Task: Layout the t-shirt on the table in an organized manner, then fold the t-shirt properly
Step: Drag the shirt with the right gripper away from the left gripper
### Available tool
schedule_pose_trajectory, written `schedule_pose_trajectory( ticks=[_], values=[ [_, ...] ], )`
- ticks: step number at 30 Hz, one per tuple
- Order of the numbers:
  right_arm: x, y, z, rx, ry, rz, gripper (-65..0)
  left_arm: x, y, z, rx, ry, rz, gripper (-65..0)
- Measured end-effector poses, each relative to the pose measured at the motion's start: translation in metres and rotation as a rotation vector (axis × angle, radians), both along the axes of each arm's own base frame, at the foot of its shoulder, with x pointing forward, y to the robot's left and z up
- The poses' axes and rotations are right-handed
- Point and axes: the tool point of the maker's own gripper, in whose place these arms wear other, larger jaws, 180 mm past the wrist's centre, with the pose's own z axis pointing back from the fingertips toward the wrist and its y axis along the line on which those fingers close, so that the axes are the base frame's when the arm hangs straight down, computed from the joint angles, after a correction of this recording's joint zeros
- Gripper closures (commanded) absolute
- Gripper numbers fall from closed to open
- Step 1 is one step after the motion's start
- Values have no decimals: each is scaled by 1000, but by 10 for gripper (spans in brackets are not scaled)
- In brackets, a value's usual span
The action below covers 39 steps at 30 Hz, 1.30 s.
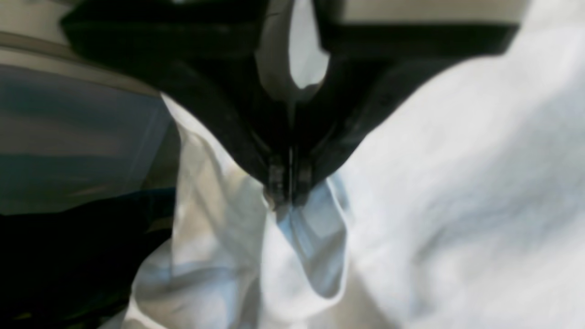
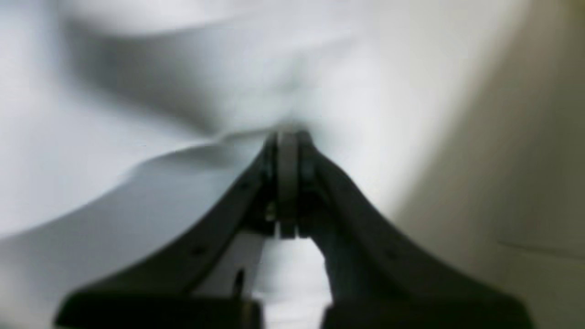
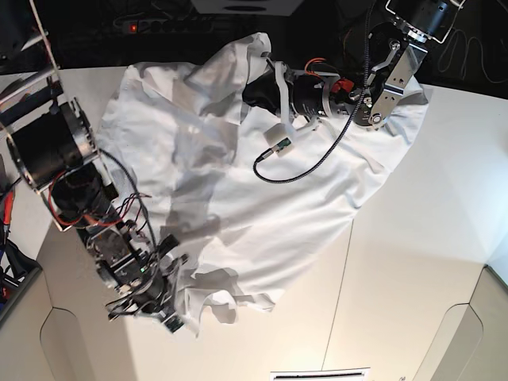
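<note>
Black cable (image 3: 305, 167) loops over t-shirt (image 3: 262, 198) near far edge. T-shirt rumpled on worktop (image 3: 413, 270), long axis diagonal, far-right corner toward near-left corner. Left gripper (image 1: 289, 194) fingers pressed together, pinching t-shirt fold by far edge. Right gripper (image 2: 288, 137) fingers pinching t-shirt near left corner.

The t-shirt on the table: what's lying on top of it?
The arm on the left gripper lies across the t-shirt with its looping black cable. Both grippers pinch cloth. Whatever sits on the table beneath the shirt is covered.
</note>
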Motion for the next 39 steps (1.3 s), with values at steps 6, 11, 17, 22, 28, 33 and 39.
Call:
schedule_pose_trajectory(
  ticks=[6,11,17,22,28,33,39],
  values=[
    [52,-110,105,-56,-338,-407,0,0,0,0,0,0,0,-26],
    [57,-126,121,151,-342,-534,0,0,0,0,1,0,0,-26],
    [14,5,60,603,116,-63,0,0,0,0,1,0,-1,-26],
    [-23,50,41,756,248,25,0,0,0,0,0,0,0,-26],
    [-51,43,-2,658,318,12,0,0,0,0,1,0,0,-26],
    [-45,17,-18,504,231,-58,0,0,0,0,0,0,0,-26],
    [-17,-72,-7,257,-18,-303,0,0,0,0,1,0,0,-26]
  ],
)
